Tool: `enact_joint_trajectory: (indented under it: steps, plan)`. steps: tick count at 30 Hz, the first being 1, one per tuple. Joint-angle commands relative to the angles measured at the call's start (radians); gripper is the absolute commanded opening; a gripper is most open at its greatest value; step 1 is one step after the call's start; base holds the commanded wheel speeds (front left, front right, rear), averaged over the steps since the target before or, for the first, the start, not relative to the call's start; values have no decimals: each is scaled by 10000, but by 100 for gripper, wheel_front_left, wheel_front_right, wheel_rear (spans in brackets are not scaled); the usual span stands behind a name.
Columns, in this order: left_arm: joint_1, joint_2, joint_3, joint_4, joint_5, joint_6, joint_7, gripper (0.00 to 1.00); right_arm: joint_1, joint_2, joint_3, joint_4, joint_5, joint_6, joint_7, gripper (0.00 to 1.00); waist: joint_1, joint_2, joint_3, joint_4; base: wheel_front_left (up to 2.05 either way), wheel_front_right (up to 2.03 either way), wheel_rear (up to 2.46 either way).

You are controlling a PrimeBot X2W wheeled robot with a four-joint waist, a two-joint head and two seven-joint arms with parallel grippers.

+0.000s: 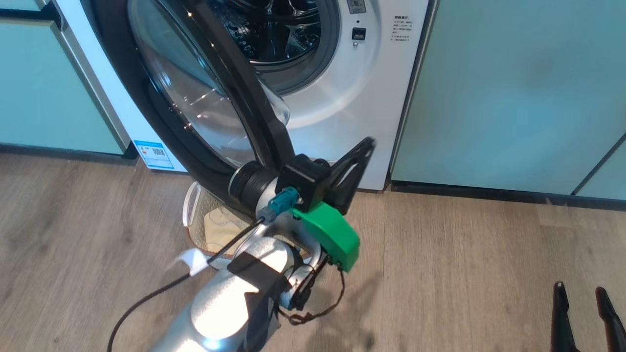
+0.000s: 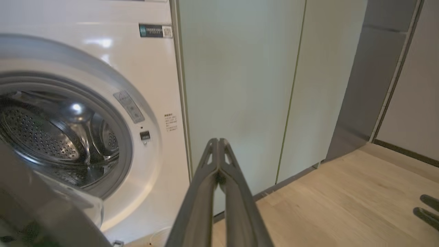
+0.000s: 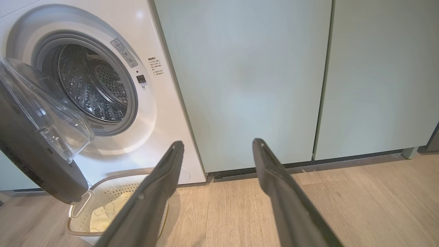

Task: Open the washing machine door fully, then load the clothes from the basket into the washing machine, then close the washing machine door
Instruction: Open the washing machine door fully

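Washing machine door point(image 1: 195, 98): we see it swung open, the drum point(image 1: 274, 29) exposed.
Left gripper point(image 1: 368, 144): fingers pressed together, empty, just beside the door's lower rim.
Right gripper point(image 1: 580, 289): fingers spread wide, empty, over the floor point(image 1: 464, 269).
Basket point(image 1: 191, 208): on the floor beneath the door; we see the clothes point(image 1: 220, 229) inside.

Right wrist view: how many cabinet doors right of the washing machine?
2. One pale green cabinet door beside the washing machine; second cabinet door to its right, past the vertical seam. More could lie beyond the frame.
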Motion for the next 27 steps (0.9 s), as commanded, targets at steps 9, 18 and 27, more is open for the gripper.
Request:
enact_joint_trajectory:
  steps: [9, 18, 27]
  plan:
    - [-705, 84, 319, 1023, -29, 341, 275, 0, -447, -175, 159, -257, 58, -29, -65, 100, 0, 0, 52, 14, 0, 0, 0]
    - [-1099, 240, 567, 2308, 215, 865, 98, 0, -524, -175, 180, -220, 94, -29, -65, 100, 0, 0, 114, -53, 0, 0, 0]
    - [-1351, 294, 793, 3137, 207, 1199, -230, 0, -568, -175, 161, -226, 137, -29, -65, 100, 0, 0, 229, -39, 0, 0, 0]
